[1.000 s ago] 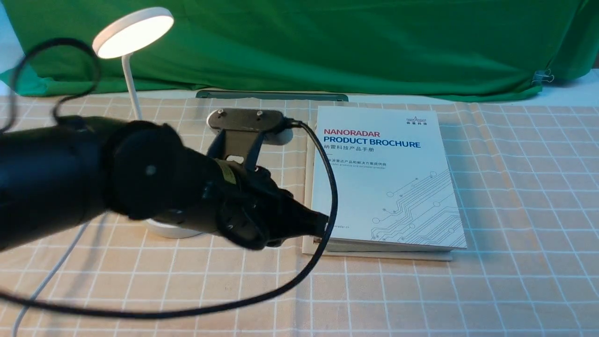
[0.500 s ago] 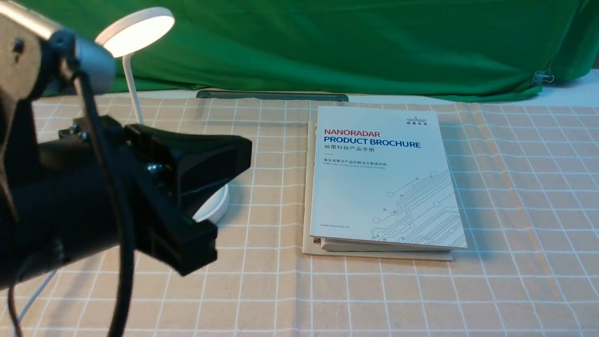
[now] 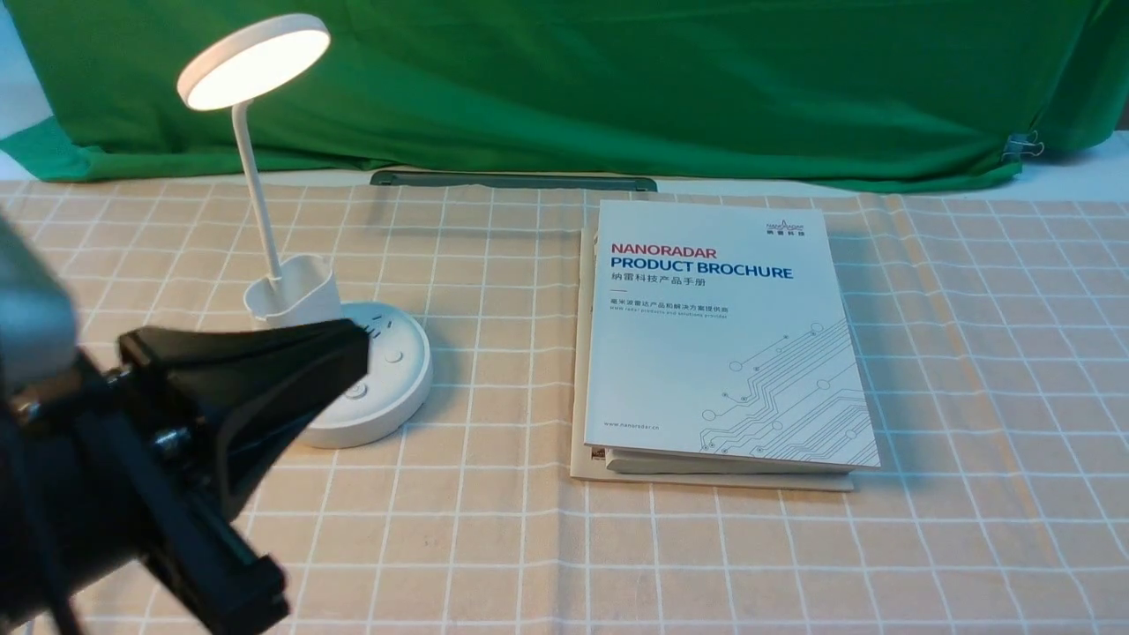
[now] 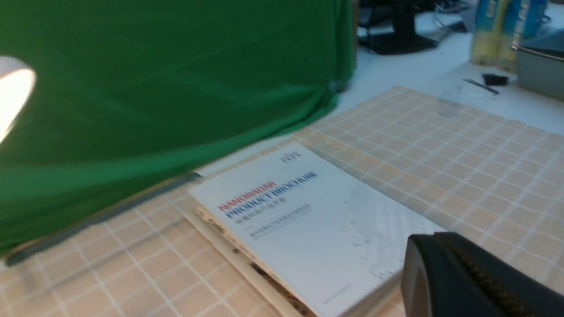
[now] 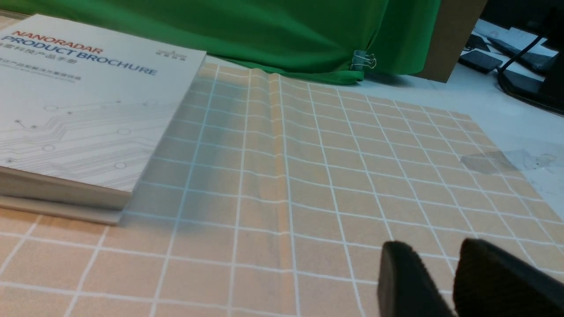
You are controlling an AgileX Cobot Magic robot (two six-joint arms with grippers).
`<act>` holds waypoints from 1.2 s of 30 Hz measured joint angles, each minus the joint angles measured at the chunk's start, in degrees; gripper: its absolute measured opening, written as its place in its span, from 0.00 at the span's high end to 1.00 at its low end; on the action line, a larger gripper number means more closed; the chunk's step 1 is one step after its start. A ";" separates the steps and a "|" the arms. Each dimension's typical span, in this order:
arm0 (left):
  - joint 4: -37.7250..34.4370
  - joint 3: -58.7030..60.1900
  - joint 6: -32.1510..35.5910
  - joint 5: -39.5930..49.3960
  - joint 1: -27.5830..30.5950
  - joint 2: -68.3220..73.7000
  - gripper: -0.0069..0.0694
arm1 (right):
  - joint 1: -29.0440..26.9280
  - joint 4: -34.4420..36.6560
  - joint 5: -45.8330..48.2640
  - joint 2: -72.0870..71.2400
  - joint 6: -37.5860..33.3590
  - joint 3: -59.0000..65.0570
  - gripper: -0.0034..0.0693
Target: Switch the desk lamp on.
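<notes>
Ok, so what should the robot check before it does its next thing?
1. White plastic desk lamp lit: ok, its flat disc head glows.
2. Lamp's round base sitting flat on the peach checked tablecloth: ok.
3. Left claw open or shut: cannot tell, only one dark finger shows.
4. Right claw empty: ok, small gap between its fingers, nothing in it.
5. White product brochure lying flat, apart from the lamp: ok.
</notes>
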 joint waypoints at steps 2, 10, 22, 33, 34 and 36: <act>0.97 3.91 -0.19 -4.15 2.41 -3.63 0.91 | 0.00 0.00 0.00 0.00 0.00 0.00 0.62; 2.07 23.02 -0.38 -17.87 21.13 -23.15 0.91 | 0.00 0.00 0.00 0.00 0.00 0.00 0.62; 0.32 28.30 -1.47 3.88 36.08 -34.64 0.91 | 0.00 0.00 0.00 0.00 0.00 0.00 0.62; -2.13 28.36 -0.06 10.38 36.28 -34.79 0.91 | 0.00 0.00 -0.05 0.00 0.00 0.00 0.62; -2.18 28.36 -0.06 10.27 36.28 -34.79 0.91 | 0.00 0.00 -0.05 0.00 0.00 0.00 0.62; -2.18 28.36 -0.04 10.13 36.28 -34.82 0.91 | 0.00 0.00 -0.05 0.00 0.00 0.00 0.62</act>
